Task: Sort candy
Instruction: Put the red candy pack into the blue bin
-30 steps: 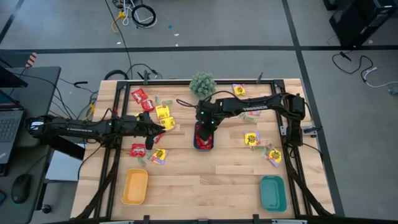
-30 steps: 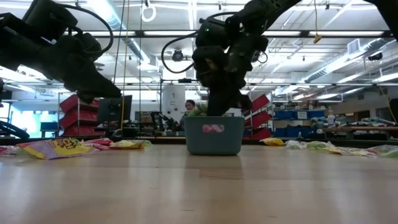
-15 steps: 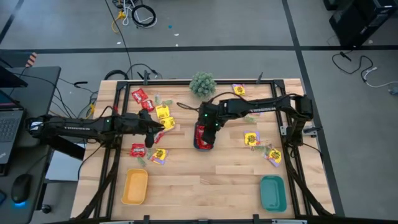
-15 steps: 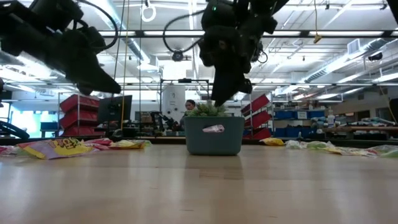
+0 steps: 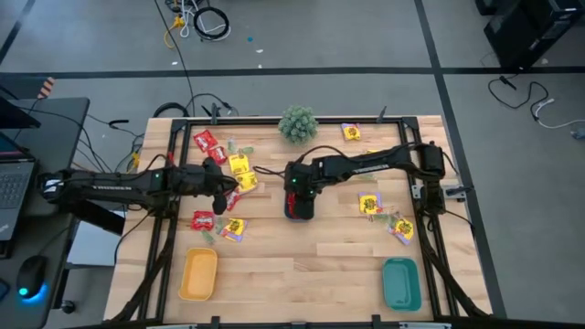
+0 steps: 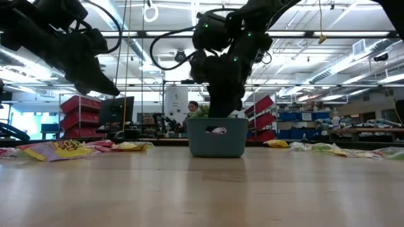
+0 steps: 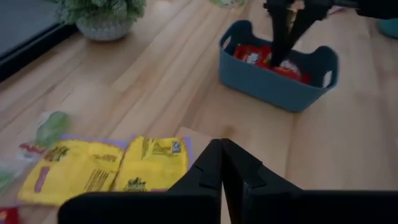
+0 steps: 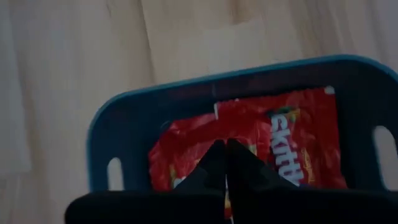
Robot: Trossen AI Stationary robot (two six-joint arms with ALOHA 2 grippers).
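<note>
Candy lies scattered on the wooden table: red packets (image 5: 206, 142), yellow packets (image 5: 240, 167) (image 7: 99, 171) and more at the right (image 5: 369, 203). A blue-grey bin (image 7: 273, 87) (image 6: 216, 137) at mid-table holds red packets (image 8: 292, 149). My right gripper (image 8: 225, 146) is shut, and its fingers point down into the bin (image 7: 283, 56). My left gripper (image 7: 222, 149) (image 5: 219, 194) hangs shut above the table, just beside the yellow packets, with nothing between its fingers. My right gripper comes from above with its shut fingertips (image 8: 217, 155) just over the top red packet (image 8: 249, 134) lying in the bin. Whether they touch that packet I cannot tell.
A spiky green plant in a pot (image 5: 298, 123) stands at the far middle. A yellow tray (image 5: 198, 274) sits at the near left and a teal tray (image 5: 400, 283) at the near right. Bare wood lies between the two trays.
My right gripper rose out of the bin, rolled its wrist, then came back down into it. My left gripper has risen slightly above the yellow packets.
</note>
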